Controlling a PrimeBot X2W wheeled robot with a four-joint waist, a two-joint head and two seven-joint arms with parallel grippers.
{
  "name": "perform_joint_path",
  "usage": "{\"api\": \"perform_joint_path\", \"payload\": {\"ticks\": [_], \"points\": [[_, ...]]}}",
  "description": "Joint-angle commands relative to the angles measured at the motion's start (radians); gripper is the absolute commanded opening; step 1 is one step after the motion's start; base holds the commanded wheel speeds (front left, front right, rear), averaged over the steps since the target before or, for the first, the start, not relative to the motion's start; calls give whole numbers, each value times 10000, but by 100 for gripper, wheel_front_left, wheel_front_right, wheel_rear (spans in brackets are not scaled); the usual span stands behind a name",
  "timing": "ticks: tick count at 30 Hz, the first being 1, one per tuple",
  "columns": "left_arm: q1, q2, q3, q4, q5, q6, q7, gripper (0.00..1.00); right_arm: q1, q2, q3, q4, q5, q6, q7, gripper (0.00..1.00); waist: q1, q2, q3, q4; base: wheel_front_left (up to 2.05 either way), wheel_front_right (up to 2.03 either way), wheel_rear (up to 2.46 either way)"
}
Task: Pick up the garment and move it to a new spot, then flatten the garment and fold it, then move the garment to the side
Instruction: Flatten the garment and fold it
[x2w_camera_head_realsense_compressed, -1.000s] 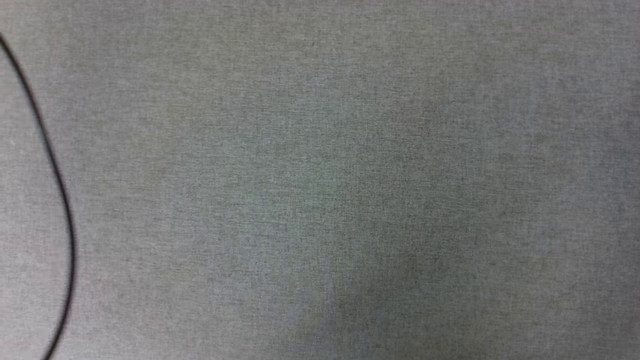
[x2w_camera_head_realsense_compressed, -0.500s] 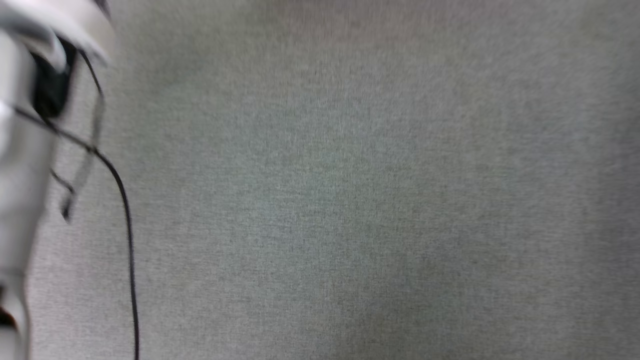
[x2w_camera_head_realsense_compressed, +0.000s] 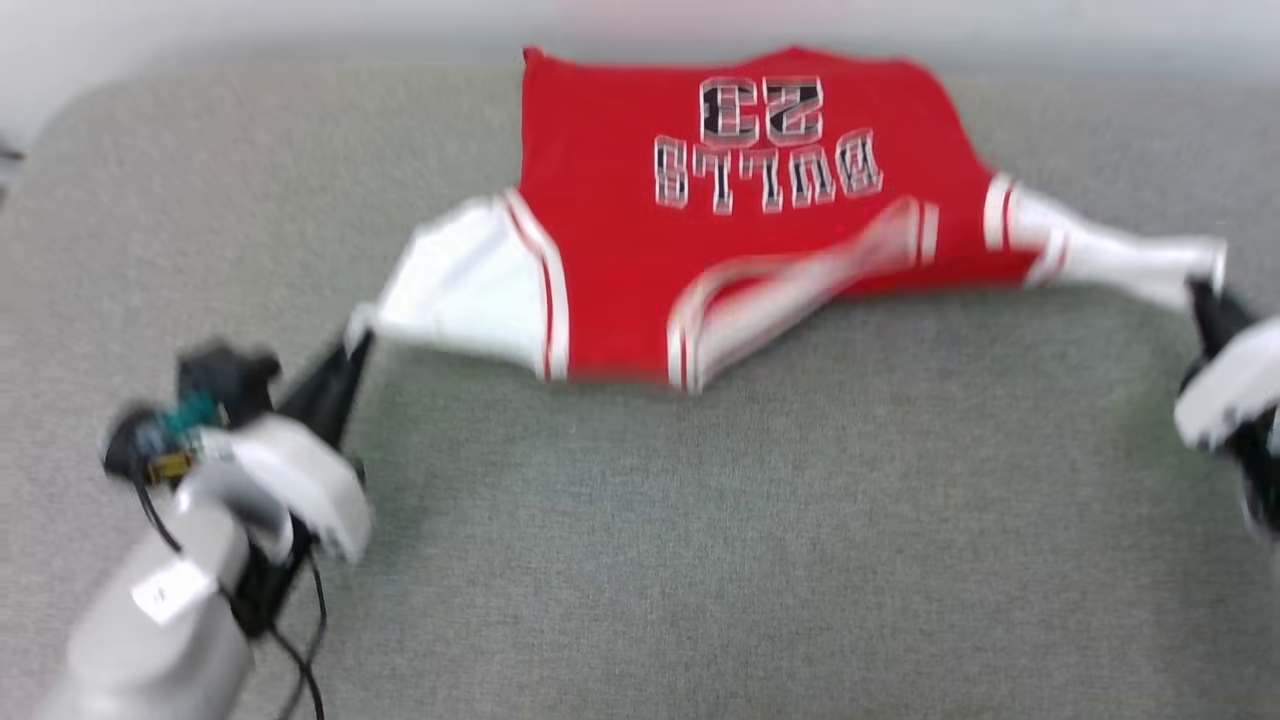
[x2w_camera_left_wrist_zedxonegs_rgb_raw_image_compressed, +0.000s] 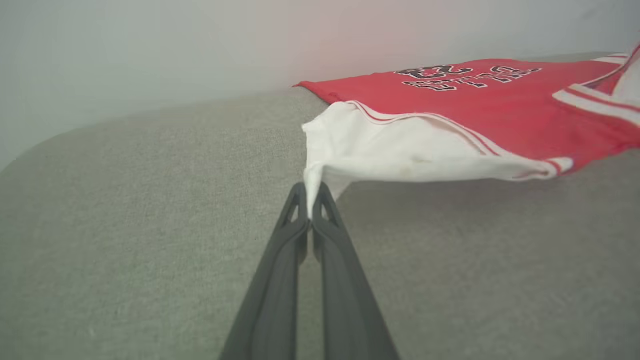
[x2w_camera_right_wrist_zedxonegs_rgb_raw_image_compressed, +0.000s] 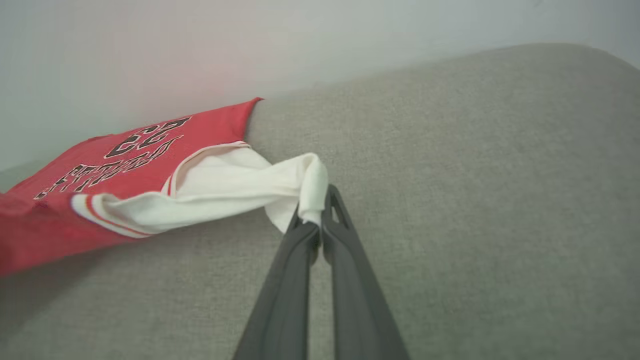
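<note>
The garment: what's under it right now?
The grey fabric surface shows under the garment along its raised near edge, where the left gripper and right gripper each pinch a white sleeve. Whatever lies beneath the red body is covered.

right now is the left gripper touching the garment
Touching. The left wrist view shows the left gripper shut on the garment, with a corner of its white sleeve pinched between the two fingertips.

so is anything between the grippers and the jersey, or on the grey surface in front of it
Nothing visible. The left gripper and right gripper each pinch a white sleeve of the garment.
</note>
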Motion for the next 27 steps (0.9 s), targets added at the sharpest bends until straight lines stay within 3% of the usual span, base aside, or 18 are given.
{"api": "perform_joint_path", "payload": {"ticks": [1, 10, 16, 21, 27], "points": [[286, 43, 7, -40, -54, 52, 30, 0, 351, -140, 22, -131, 149, -18, 91, 0, 3, -1, -410, 9, 0, 0, 0], [2576, 71, -102, -420, -679, 433, 323, 0, 2975, -826, 531, -1464, 1186, -19, 1377, 0, 3, -1, -1530, 59, 0, 0, 0], [3687, 426, 61, -807, -1117, 557, 506, 0, 4285, -1291, 640, -2341, 1830, -19, 2613, 0, 3, -1, -2228, 22, 0, 0, 0], [4687, 823, -4, -1560, -1553, 489, 1111, 0, 5442, -1551, 573, -3307, 2726, -18, 4153, 0, 3, -1, -2629, -25, 0, 0, 0], [5823, 1329, -157, -3050, -1989, 745, 2100, 0, 6753, -1786, 123, -4325, 3078, -18, 6028, 0, 3, -1, -2715, -77, 0, 0, 0]]}}
